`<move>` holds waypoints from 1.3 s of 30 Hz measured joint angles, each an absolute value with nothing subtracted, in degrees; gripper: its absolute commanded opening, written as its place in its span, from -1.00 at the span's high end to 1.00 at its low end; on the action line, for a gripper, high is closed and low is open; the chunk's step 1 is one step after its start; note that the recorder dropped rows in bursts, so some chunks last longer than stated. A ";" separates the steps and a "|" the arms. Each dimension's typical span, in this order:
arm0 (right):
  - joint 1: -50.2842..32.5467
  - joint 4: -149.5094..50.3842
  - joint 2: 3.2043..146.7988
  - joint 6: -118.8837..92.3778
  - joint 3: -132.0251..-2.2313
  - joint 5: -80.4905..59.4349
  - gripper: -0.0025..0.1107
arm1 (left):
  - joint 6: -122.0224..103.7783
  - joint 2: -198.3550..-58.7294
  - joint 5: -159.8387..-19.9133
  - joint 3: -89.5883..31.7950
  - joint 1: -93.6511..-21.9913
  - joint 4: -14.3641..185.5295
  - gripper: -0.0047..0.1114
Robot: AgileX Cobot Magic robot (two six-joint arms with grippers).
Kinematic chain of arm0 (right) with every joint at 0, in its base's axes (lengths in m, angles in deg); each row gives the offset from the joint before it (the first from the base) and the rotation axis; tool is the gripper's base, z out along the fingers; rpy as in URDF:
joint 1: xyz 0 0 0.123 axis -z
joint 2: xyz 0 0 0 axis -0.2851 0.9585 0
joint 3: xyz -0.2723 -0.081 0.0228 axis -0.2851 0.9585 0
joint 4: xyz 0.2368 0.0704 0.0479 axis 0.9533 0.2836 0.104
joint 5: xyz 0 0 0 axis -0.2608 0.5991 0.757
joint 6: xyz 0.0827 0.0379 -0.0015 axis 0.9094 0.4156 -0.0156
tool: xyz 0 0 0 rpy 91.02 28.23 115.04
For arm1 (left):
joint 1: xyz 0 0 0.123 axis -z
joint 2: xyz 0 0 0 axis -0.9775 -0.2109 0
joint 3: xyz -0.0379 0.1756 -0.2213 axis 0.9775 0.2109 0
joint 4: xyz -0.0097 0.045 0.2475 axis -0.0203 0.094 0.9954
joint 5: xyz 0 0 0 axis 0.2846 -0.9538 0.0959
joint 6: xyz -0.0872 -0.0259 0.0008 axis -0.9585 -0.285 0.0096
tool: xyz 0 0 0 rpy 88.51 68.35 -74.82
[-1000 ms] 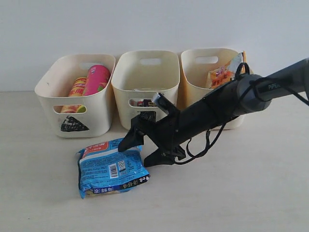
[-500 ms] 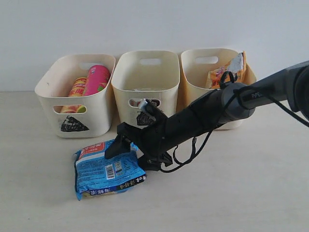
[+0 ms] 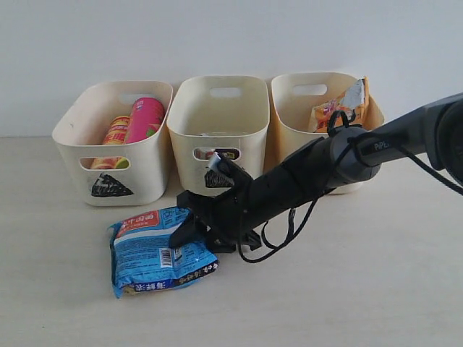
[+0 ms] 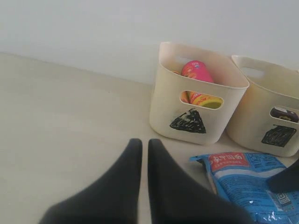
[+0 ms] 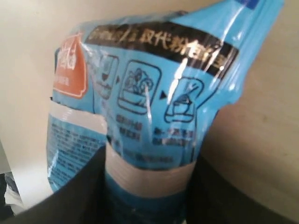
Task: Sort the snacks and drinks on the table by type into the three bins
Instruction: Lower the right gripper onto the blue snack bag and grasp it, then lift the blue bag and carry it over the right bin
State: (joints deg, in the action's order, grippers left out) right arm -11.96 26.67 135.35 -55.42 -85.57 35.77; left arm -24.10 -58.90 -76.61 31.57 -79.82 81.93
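The blue crinkly packet (image 3: 155, 249) (image 4: 247, 179) (image 5: 149, 93) lies on the table (image 3: 362, 289) in front of the bins. My right gripper (image 3: 189, 230) (image 5: 149, 163) reaches in low from the right and is closing on the packet's right edge, which bulges between the two fingers. My left gripper (image 4: 145, 144) is shut and empty, hovering left of the packet; it is out of the exterior view. The triangle bin (image 3: 72, 155) (image 4: 163, 107) holds the pink can (image 3: 147, 117) (image 4: 196, 71) and the yellow can (image 3: 116, 130). The orange bag (image 3: 336, 108) sticks out of the right bin (image 3: 289, 123).
The middle bin (image 3: 188, 137) (image 4: 252, 116) bears a black scribbled square, and a dark carton (image 3: 217, 154) (image 4: 282, 112) shows through its handle hole. My right arm crosses in front of the middle and right bins. A white wall stands behind the bins.
My right gripper slid left and down onto the packet's right edge, and its jaws are closing on it. The packet shifted slightly left. The left gripper has stayed shut.
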 measured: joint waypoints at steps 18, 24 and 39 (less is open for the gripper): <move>-11.99 17.87 122.41 -56.42 -85.01 40.52 0.96 | -24.10 -58.90 -76.61 31.57 -79.82 81.93 0.84; -11.99 16.79 116.19 -56.42 -85.01 43.18 0.96 | -24.10 -58.90 -76.61 31.57 -79.82 81.93 0.84; 4.13 14.67 101.13 -53.99 -85.01 45.11 0.96 | -24.00 -58.90 -76.61 31.57 -79.82 81.93 0.84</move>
State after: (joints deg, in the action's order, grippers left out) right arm 4.13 14.67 101.13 -53.99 -85.01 45.11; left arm -24.00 -58.90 -76.61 31.57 -79.82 81.93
